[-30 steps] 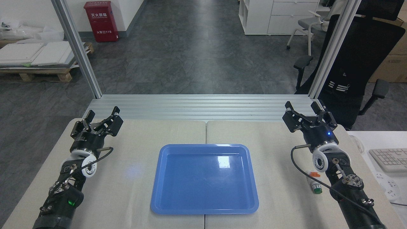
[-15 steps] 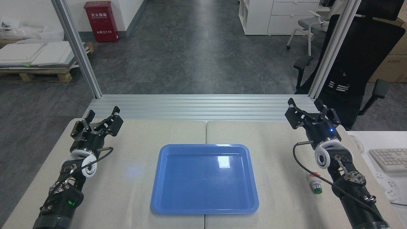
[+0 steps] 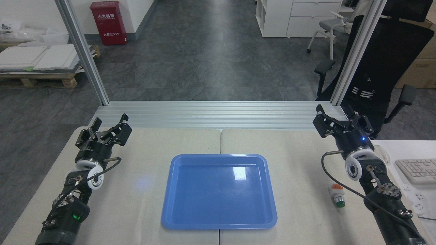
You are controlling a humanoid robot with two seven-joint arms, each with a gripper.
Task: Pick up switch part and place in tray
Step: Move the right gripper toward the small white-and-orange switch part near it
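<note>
The switch part (image 3: 336, 195) lies on the beige table to the right of the tray, orange end farther from me, green cap toward me. It rests just left of my right forearm, much nearer to me than that arm's gripper. The blue tray (image 3: 177, 185) sits in the table's middle with nothing in it. My right gripper (image 3: 342, 117) is raised near the table's far right corner, open and holding nothing. My left gripper (image 3: 109, 124) is at the far left of the table, fingers spread, open, nothing between them.
An aluminium rail strip (image 3: 218, 115) runs along the table's far edge, with upright posts (image 3: 83, 54) at both corners. A black office chair (image 3: 381, 68) stands behind the right corner. A white keyboard (image 3: 417, 170) lies on a side desk at right.
My right arm has swung to the right and a little farther back. The left arm, tray and switch part have stayed still.
</note>
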